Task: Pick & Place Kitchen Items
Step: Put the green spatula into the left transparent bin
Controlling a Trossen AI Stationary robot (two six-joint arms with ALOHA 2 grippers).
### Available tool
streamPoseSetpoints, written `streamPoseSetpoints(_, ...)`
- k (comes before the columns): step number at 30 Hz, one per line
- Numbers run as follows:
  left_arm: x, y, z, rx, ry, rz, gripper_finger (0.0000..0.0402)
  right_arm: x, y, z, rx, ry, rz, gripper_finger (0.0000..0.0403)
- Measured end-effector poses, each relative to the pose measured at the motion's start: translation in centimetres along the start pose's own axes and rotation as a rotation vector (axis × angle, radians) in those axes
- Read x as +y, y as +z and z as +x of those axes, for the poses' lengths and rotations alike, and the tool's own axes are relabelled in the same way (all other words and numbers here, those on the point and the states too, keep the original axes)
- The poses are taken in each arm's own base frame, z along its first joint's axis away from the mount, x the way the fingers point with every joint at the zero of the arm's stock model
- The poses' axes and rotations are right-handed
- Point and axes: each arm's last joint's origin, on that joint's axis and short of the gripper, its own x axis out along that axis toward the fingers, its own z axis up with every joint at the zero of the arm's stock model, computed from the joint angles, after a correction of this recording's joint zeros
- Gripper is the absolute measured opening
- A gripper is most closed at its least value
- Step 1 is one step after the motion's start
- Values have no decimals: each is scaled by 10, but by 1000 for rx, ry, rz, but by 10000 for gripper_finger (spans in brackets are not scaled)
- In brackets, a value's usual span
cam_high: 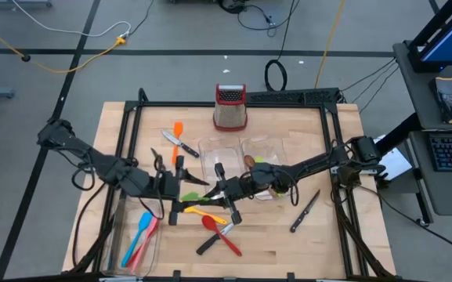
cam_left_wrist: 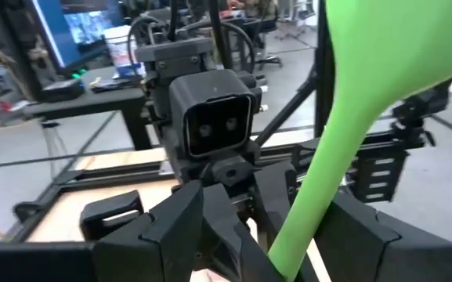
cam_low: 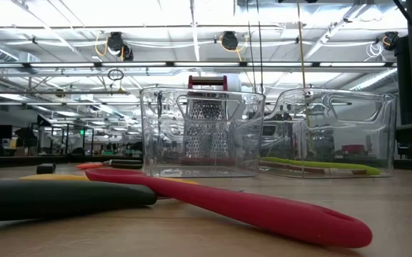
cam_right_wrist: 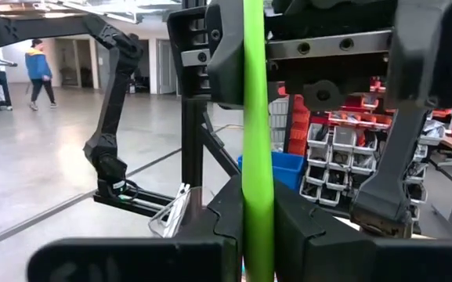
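Note:
A lime-green spatula (cam_left_wrist: 343,141) stands almost upright in the air over the middle of the table, blade up. My right gripper (cam_right_wrist: 258,235) comes in from the table's right and is shut on its handle. Facing it from the left is my left gripper (cam_left_wrist: 273,251), open, with a finger on either side of the same handle. In the right wrist view the handle (cam_right_wrist: 257,117) runs close past one left finger (cam_right_wrist: 224,55); whether they touch, I cannot tell. From above, the two grippers (cam_high: 180,190) (cam_high: 219,190) meet around the green patch (cam_high: 192,196). My right gripper pinches the spatula's handle (cam_right_wrist: 257,188) between its two fingers, which lie about level, come from the table's right and cross the handle. The spatula is lifted clear of the table and stands nearly upright with its blade above the fingers.
Below the grippers lie a yellow utensil (cam_high: 200,210), a red spoon (cam_low: 263,207) and a black-handled knife (cam_high: 304,211). Two clear trays (cam_high: 219,150) (cam_high: 271,149) stand mid-table, with the grater (cam_high: 230,108) behind them. A near-left tray (cam_high: 135,249) holds blue and pink utensils.

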Motion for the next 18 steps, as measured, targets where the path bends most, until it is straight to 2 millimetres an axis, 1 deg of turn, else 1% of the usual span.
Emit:
streamPoseSetpoints(3, 3, -1, 2, 6, -36, -27, 210, 0, 0, 0, 0, 0, -2, 24)
streamPoseSetpoints(5, 4, -1, 2, 9, -64, -47, 184, 0, 0, 0, -1, -4, -4, 24)
streamPoseSetpoints(8, 4, -3, 3, 26, -74, -46, 122, -1, 0, 0, -1, -27, -13, 24)
streamPoseSetpoints(11, 4, -4, 2, 38, -76, -33, 39, -1, 0, 0, 0, -36, -14, 24)
streamPoseSetpoints(12, 4, -4, 2, 40, -75, -28, 23, -2, 0, 0, 0, -40, -13, 24)
streamPoseSetpoints(18, 5, -9, 2, 93, -38, -55, 12, -2, -3, 0, 22, -80, -11, 29)
